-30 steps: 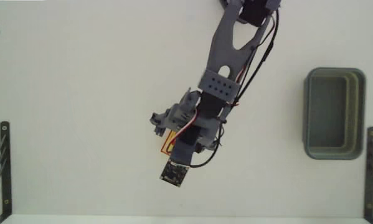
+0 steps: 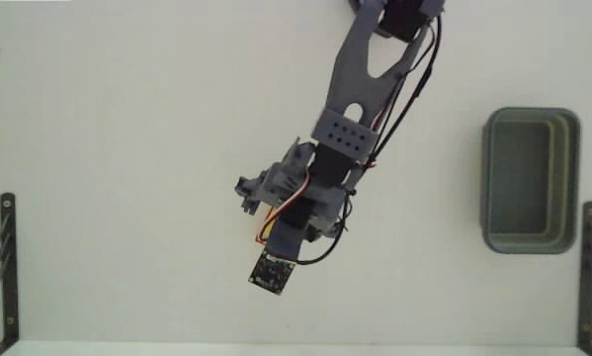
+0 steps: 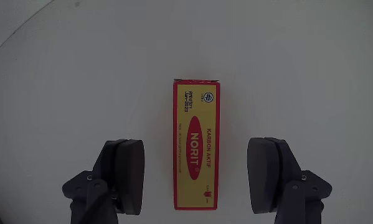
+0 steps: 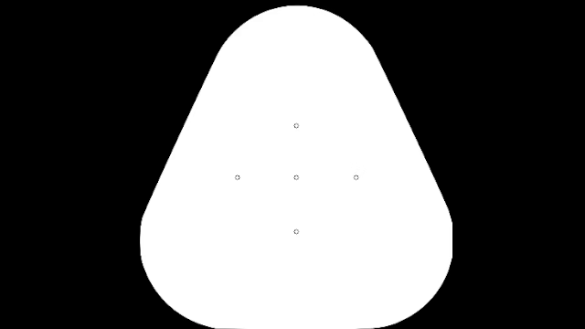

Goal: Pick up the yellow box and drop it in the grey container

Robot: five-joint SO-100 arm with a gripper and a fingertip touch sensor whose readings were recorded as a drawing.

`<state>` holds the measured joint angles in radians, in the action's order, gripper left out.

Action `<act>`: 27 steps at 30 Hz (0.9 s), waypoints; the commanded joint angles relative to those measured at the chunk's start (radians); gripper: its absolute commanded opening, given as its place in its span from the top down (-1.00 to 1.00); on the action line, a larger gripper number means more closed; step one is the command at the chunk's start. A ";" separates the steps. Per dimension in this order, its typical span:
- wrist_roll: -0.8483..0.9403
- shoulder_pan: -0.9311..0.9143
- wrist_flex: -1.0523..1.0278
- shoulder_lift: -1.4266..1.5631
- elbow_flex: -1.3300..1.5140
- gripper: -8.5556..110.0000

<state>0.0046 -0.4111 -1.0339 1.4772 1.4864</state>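
Yellow box [image 3: 196, 144], small, flat and elongated, cardboard with red edging and a red oval mark bearing white lettering, lying flat on the white worktop [image 3: 74, 74] at the centre of the wrist view, long side running from mid-frame down toward the lower edge. Straddled by the claw [image 3: 196, 177]: two dark fingers spread wide apart at lower left and lower right of that view, one finger [image 3: 125, 174] left of the box and the other to its right, each clear of the box with bare worktop showing between pad and cardboard, nothing pinched. Only partly visible in the fixed view, mostly hidden beneath the grey printed arm [image 2: 360, 89] that reaches from the upper edge down toward the middle of the frame, ending in a small dark camera board [image 2: 269, 273] below centre, with red and black wires looping along its side. Grey-green rectangular plastic tub with rounded corners and a thick rim, the grey container [image 2: 570, 178], standing at the right edge of the fixed view, well apart from the arm, its inside bare. Black metal brackets [image 2: 3, 257] at lower left and lower right of the fixed view, along the worktop's sides.
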 commanded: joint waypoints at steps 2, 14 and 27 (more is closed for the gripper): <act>-0.005 -0.011 0.013 0.029 -0.051 -1.00; -0.005 -0.011 0.025 0.031 -0.037 -1.00; -0.005 -0.011 0.058 0.033 -0.003 -1.00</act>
<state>0.0046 -0.4111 -0.9925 1.4757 1.4864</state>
